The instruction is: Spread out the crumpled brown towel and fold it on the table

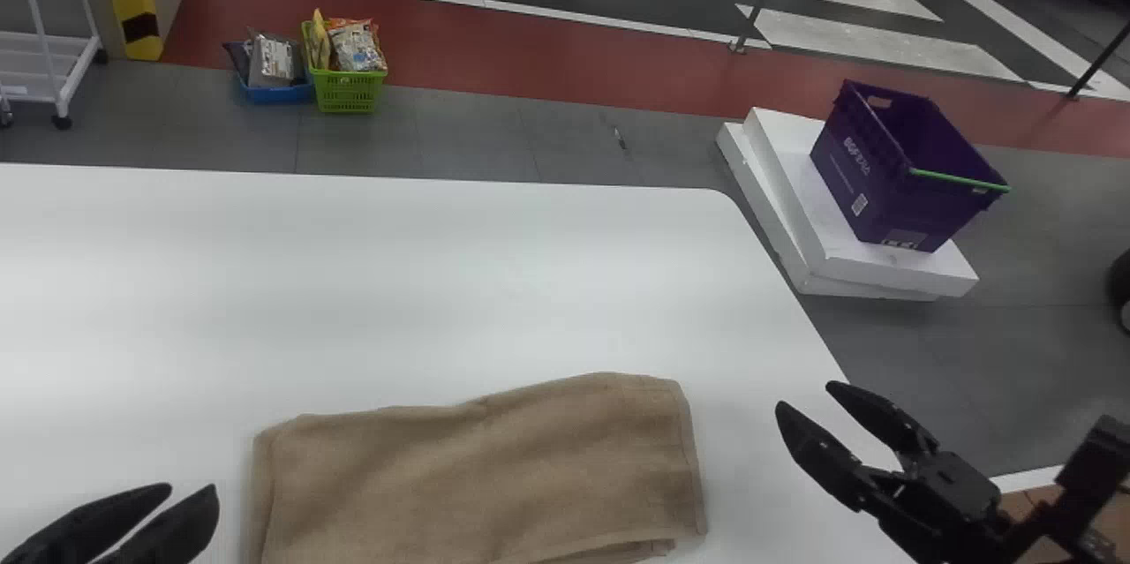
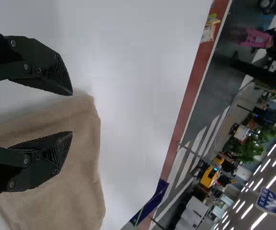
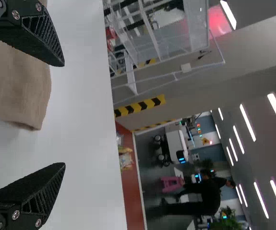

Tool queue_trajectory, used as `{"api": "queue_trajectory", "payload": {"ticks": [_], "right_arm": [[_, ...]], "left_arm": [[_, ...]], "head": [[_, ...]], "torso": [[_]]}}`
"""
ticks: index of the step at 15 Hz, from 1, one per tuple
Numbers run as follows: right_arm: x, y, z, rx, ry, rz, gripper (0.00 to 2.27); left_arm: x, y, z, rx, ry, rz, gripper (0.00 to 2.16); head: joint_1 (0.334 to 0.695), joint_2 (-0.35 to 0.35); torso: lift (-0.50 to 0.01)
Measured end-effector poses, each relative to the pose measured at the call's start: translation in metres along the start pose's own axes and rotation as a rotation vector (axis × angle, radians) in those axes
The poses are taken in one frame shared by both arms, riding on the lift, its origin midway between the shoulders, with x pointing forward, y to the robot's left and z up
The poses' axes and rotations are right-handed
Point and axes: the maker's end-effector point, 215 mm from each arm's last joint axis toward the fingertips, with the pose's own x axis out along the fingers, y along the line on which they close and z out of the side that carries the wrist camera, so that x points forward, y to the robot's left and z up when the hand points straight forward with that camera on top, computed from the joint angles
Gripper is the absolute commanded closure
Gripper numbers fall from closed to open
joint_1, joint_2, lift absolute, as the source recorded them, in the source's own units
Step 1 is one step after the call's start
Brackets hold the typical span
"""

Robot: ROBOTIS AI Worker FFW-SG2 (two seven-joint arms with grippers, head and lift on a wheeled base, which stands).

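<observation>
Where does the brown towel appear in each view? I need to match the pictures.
Head view: towel at bottom centre, running off the bottom edge.
Left wrist view: towel beyond the left gripper's open jaws.
Right wrist view: towel partly hidden by one of the right gripper's open jaws.
Shared landmark: red floor strip beyond the table.

brown towel (image 1: 485, 467) = soft matt cloth; table (image 1: 397, 282) smooth, w/ slight sheen

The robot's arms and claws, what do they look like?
The left claw and right claw are black, each with two flat fingers tapering to points. Fine ribbing lines the fingers' inner faces; silvery screws dot the sides. The right arm is black and blocky.
</observation>
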Motion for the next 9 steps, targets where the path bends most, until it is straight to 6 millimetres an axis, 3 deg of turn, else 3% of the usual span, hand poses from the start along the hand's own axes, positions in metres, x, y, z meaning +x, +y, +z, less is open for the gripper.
{"api": "queue_trajectory", "payload": {"ticks": [3, 5, 9], "right_arm": [[0.005, 0.014, -0.013, -0.061, -0.016, -0.029, 0.07], [0.007, 0.026, -0.013, -0.115, -0.045, -0.043, 0.07], [0.009, 0.011, -0.013, -0.163, -0.077, -0.16, 0.07]], "left_arm": [[0.001, 0.021, 0.026, 0.059, -0.155, 0.064, 0.68], [-0.008, 0.022, 0.04, 0.098, -0.264, 0.097, 0.68], [-0.059, 0.014, 0.092, 0.146, -0.599, 0.231, 0.68]], "head": [[0.695, -0.343], [0.695, -0.314], [0.695, -0.294]], "torso": [[-0.127], [-0.127], [-0.127]]}}
